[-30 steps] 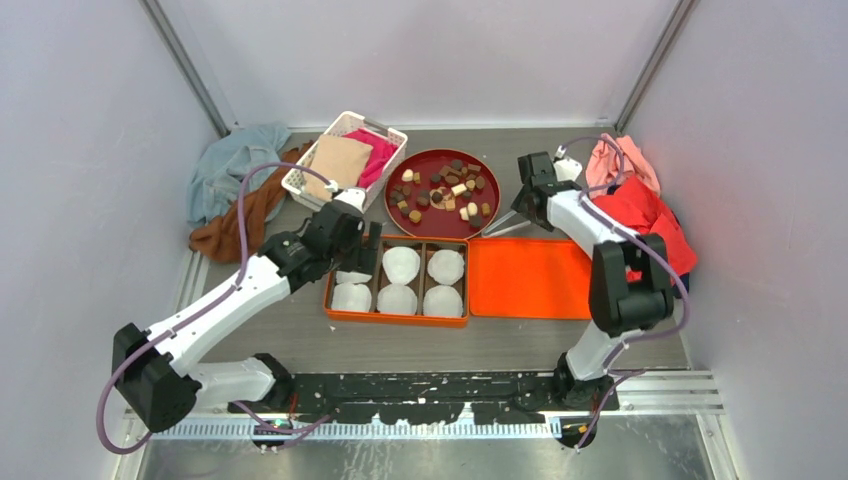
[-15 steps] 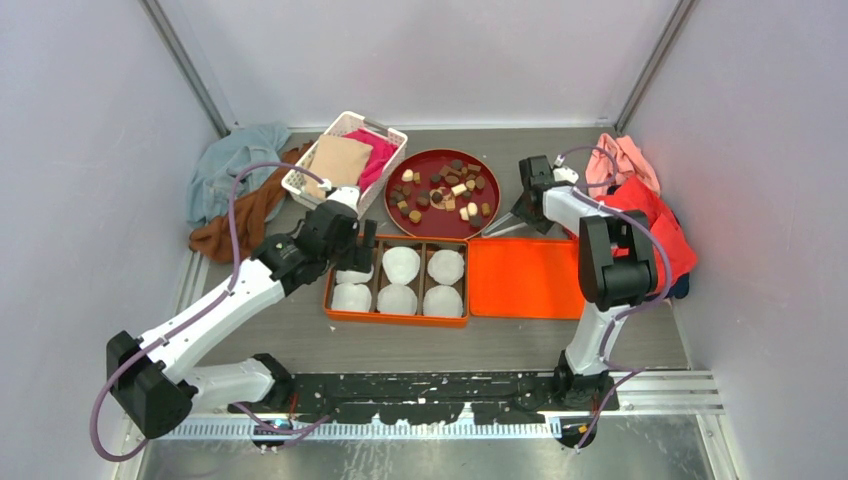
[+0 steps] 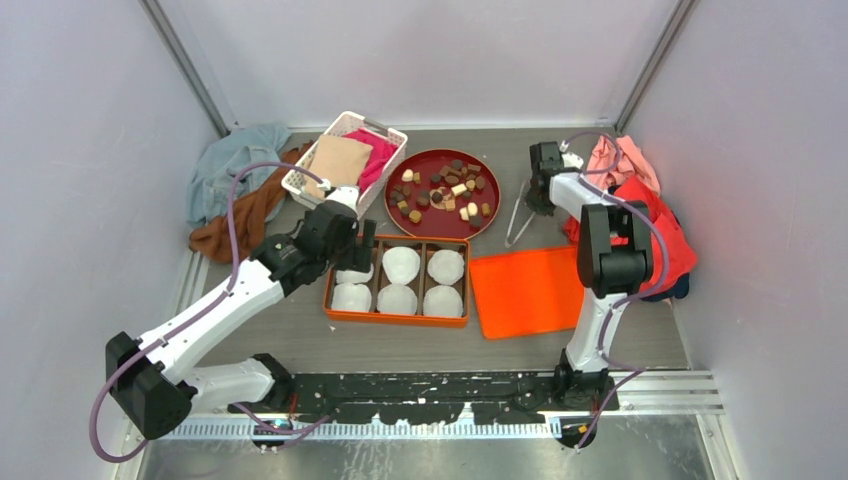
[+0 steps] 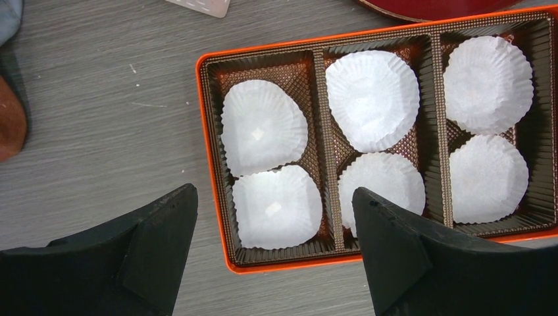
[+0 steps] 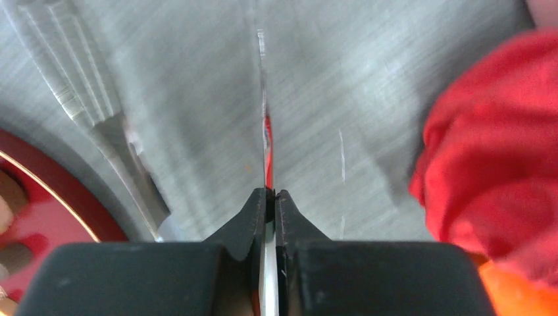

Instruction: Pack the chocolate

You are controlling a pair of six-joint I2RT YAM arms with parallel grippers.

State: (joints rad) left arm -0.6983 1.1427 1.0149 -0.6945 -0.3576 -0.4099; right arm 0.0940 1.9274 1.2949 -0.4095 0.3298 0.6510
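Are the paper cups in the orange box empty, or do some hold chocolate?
Empty. All six paper cups in the box show only white paper; the chocolate lies on the red plate.

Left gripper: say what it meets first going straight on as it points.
Likely the near white paper cup, in the left compartment of the orange box: it sits between the open jaws of the left gripper in its wrist view. Depth is unclear.
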